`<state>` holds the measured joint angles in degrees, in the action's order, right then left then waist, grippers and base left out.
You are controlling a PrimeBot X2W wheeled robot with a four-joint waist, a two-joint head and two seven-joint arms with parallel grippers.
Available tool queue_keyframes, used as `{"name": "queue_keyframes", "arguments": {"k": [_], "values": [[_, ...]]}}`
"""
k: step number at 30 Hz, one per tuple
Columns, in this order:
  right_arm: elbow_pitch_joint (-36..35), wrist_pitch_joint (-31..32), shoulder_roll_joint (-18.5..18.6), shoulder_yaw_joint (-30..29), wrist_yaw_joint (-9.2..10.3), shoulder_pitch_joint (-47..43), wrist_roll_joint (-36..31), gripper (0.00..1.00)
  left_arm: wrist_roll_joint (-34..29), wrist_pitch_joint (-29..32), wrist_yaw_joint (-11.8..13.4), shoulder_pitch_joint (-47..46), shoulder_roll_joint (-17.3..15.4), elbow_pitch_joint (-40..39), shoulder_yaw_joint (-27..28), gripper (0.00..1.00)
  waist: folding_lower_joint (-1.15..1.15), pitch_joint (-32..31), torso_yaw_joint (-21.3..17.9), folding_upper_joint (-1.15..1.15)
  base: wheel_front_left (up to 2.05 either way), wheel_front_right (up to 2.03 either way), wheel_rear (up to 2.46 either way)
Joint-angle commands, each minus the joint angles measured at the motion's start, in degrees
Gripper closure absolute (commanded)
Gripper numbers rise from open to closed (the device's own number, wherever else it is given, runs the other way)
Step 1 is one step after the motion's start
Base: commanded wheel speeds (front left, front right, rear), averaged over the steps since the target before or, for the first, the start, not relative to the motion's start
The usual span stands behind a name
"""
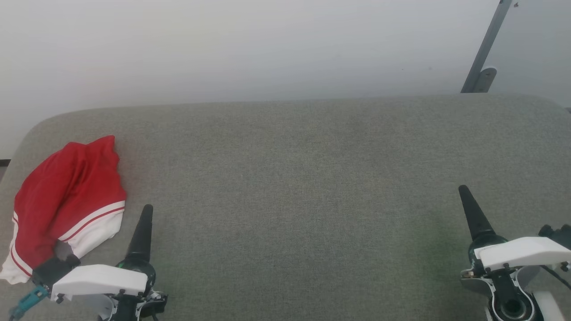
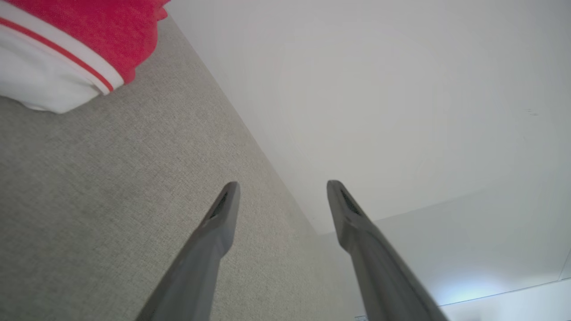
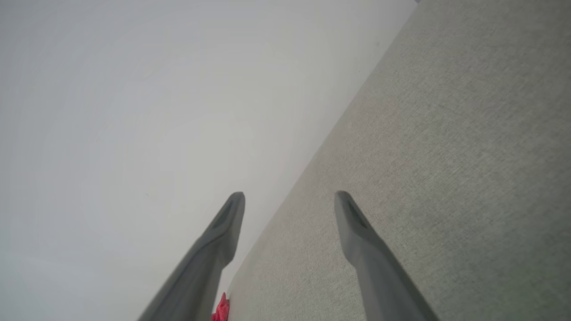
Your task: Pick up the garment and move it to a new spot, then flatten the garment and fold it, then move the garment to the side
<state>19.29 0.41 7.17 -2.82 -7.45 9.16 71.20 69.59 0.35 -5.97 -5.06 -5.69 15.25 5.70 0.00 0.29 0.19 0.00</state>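
Left gripper and right gripper are being held wide, empty, over the grey cushion; the garment is lying bunched at the cushion's left end, probably best pinched at a raised fold.

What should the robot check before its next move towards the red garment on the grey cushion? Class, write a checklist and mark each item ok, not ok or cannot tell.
1. Left jaws open and empty: ok.
2. Right jaws open and empty: ok.
3. Garment between the left jaws: not ok; in the left wrist view it lies off to one side.
4. Garment flat: not ok; it is bunched.
5. Garment wholly on the grey cushion: cannot tell; in the head view its white end reaches the picture's left edge.
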Motion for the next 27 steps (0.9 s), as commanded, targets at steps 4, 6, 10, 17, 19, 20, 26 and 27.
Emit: {"name": "queue_keyframes", "arguments": {"k": [4, 6, 10, 17, 19, 20, 26, 27], "values": [[-0.52, -1.21, -0.15, -0.52, -0.02, 2.15, -6.02, 0.0, -6.16, -1.12, 0.71, -1.5, -0.74, -1.75, -0.15, 0.0, 0.0, 0.04, 0.03, 0.0, 0.0, 0.0, 0.0], [-0.73, -1.66, -0.11, -0.57, -0.02, 2.46, -9.25, 0.0, -8.83, -1.56, 1.0, -1.34, -0.86, -2.08, -0.43, 0.0, 0.0, 0.08, 0.05, 0.0, 0.0, 0.0, 0.0], [-1.35, -2.54, -0.05, -0.54, -0.02, 2.96, -15.51, 0.0, -13.79, -2.43, 1.7, -1.15, -1.25, -2.68, -1.07, 0.0, 0.0, 0.2, 0.05, 0.0, 0.0, 0.0, 0.0], [-1.68, -3.97, 0.06, -0.49, -0.02, 3.76, -24.74, 0.0, -21.05, -3.89, 2.9, -1.05, -2.4, -3.23, -2.39, 0.0, 0.0, 0.34, 0.08, 0.0, 0.0, 0.0, 0.0], [-1.61, -4.4, 0.07, -0.49, -0.03, 3.97, -26.9, 0.0, -22.77, -4.29, 3.26, -1.03, -2.65, -3.39, -2.77, 0.0, 0.0, 0.36, 0.09, 0.0, 0.0, 0.0, 0.0], [-1.59, -4.57, 0.1, -0.47, -0.03, 4.08, -27.93, 0.0, -23.62, -4.46, 3.41, -1.03, -2.75, -3.51, -2.91, 0.0, 0.0, 0.4, 0.1, 0.0, 0.0, 0.0, 0.0], [-1.24, -5.71, 0.26, -0.26, -0.03, 4.99, -33.38, 0.0, -28.07, -5.61, 4.27, -1.0, -3.54, -4.0, -3.89, 0.0, 0.0, 0.48, 0.13, 0.0, 0.0, 0.0, 0.0], [-1.18, -5.88, 0.29, -0.28, -0.03, 5.13, -34.23, 0.0, -28.79, -5.76, 4.36, -1.01, -3.68, -4.09, -4.02, 0.0, 0.0, 0.49, 0.13, 0.0, 0.0, 0.0, 0.0]]}}
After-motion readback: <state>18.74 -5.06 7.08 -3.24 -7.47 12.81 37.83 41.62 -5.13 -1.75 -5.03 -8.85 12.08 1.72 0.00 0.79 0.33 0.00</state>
